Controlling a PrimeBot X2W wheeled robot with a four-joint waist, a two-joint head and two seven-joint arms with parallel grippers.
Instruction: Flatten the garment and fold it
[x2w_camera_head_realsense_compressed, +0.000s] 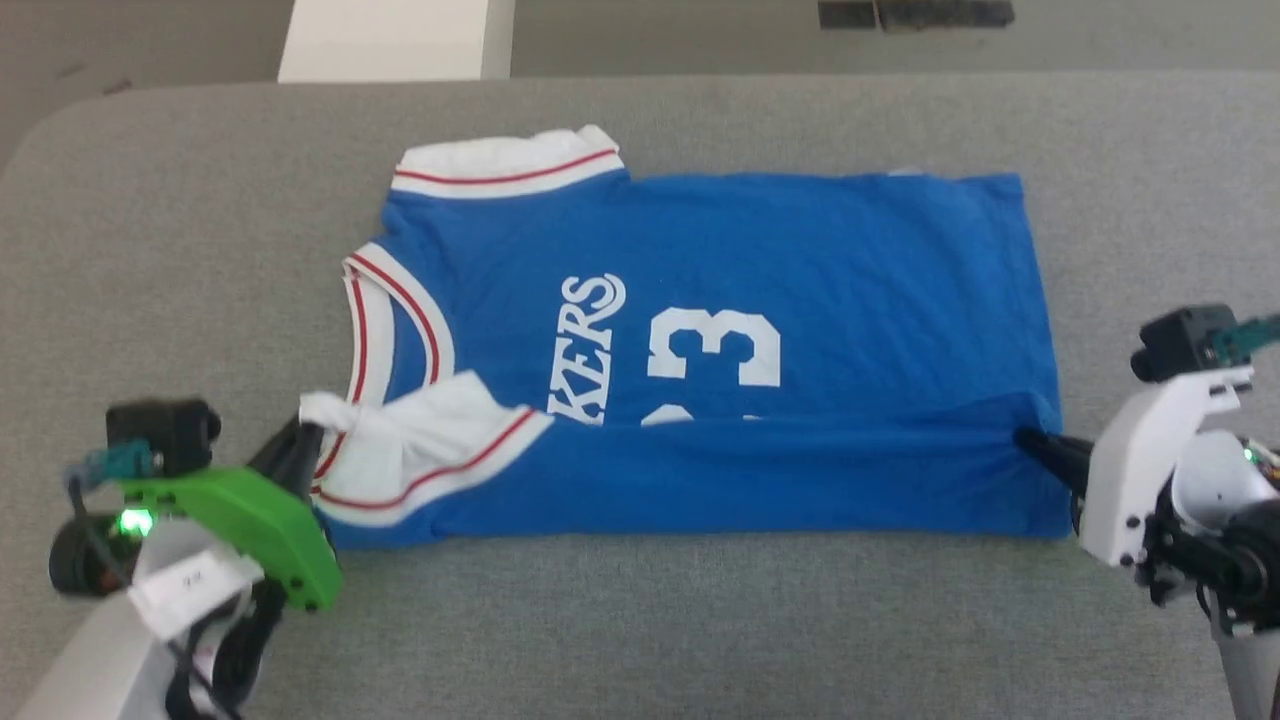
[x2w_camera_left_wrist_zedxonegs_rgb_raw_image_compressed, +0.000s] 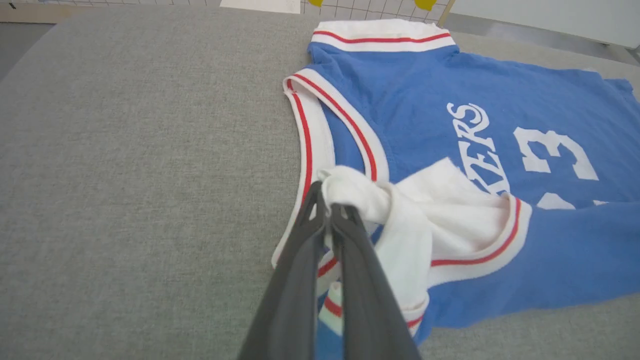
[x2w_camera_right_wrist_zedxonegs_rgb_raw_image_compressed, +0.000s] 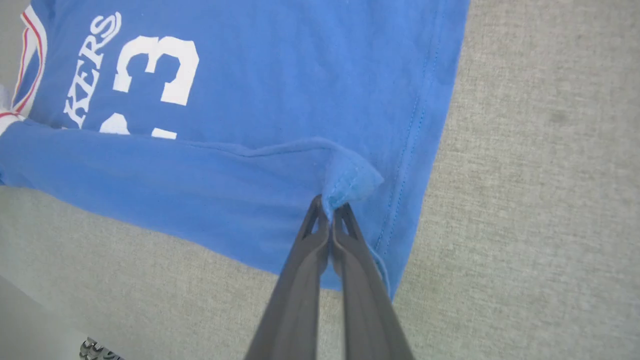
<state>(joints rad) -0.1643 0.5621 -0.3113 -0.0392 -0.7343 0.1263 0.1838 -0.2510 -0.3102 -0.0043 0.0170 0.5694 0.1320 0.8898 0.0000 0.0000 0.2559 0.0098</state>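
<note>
The garment (x2w_camera_head_realsense_compressed: 780, 250), a royal-blue jersey with white sleeves, red-striped trim and white lettering, lies on the grey table with its collar to the left and its near long edge folded up over the number. My left gripper (x2w_camera_head_realsense_compressed: 300, 440) is shut on the bunched white sleeve (x2w_camera_left_wrist_zedxonegs_rgb_raw_image_compressed: 350, 192) at the near collar end, and the left wrist view shows the cloth pinched between my left gripper's (x2w_camera_left_wrist_zedxonegs_rgb_raw_image_compressed: 325, 205) tips. My right gripper (x2w_camera_head_realsense_compressed: 1025, 440) is shut on the blue hem corner (x2w_camera_right_wrist_zedxonegs_rgb_raw_image_compressed: 350, 182) at the right end, where the right wrist view has my right gripper (x2w_camera_right_wrist_zedxonegs_rgb_raw_image_compressed: 327, 205) pinching the fold.
Grey fabric covers the table (x2w_camera_head_realsense_compressed: 700, 620), with bare surface in front of the garment and on both sides. The table's far edge (x2w_camera_head_realsense_compressed: 800, 75) runs along the top, and a white block (x2w_camera_head_realsense_compressed: 395, 40) stands beyond it.
</note>
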